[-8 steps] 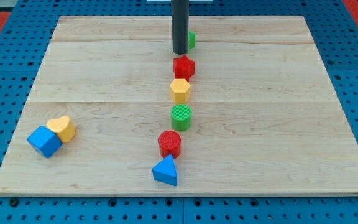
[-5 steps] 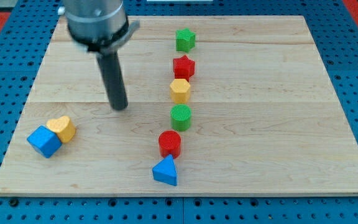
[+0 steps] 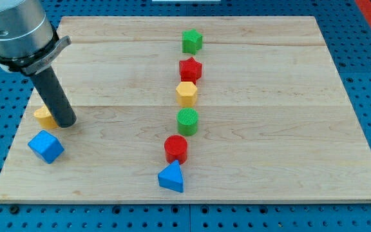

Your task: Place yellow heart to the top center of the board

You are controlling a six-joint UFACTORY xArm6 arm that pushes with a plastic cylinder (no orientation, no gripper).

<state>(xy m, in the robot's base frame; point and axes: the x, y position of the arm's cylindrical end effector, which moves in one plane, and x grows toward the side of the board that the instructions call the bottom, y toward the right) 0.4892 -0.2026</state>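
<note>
Apparently my tip (image 3: 66, 122) touches yellow heart (image 3: 43, 116).

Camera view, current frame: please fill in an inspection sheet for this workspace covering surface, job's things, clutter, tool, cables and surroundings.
Surface: pale wooden board, flat, planks visible.
Job's things: yellow heart near the view's left edge, partly hidden behind the rod, just above the blue cube.
Clutter: a column near the centre, top to bottom: green block, red block, yellow block, green cylinder, red cylinder, blue triangle.
Tool: my tip sits at the yellow heart's right side.
Cables: nothing seen.
Surroundings: blue pegboard around the board.
</note>
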